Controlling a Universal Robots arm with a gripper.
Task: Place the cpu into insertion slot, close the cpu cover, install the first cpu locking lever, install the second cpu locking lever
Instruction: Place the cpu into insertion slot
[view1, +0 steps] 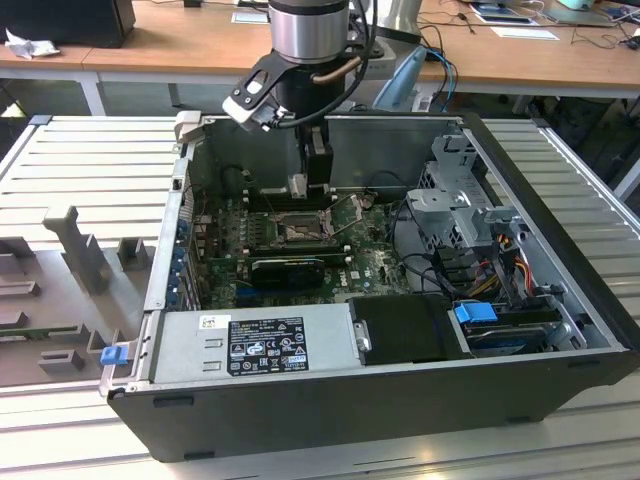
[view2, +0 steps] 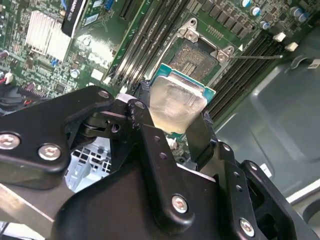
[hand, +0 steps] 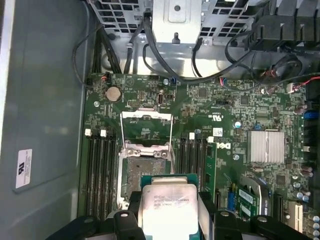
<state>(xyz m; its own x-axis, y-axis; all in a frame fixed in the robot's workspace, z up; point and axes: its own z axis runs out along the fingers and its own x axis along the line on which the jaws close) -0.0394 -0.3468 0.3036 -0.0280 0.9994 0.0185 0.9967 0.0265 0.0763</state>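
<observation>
An open black computer case (view1: 400, 405) lies on a ribbed metal table (view1: 90, 160), with a grey power supply (view1: 250, 342) along its near side, a metal drive cage (view1: 452, 200) toward the exterior view's right, and a wooden desk (view1: 180, 48) behind.

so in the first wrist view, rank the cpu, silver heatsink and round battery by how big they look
1. cpu, largest, though closeness to the camera inflates it
2. silver heatsink
3. round battery, smallest
</observation>
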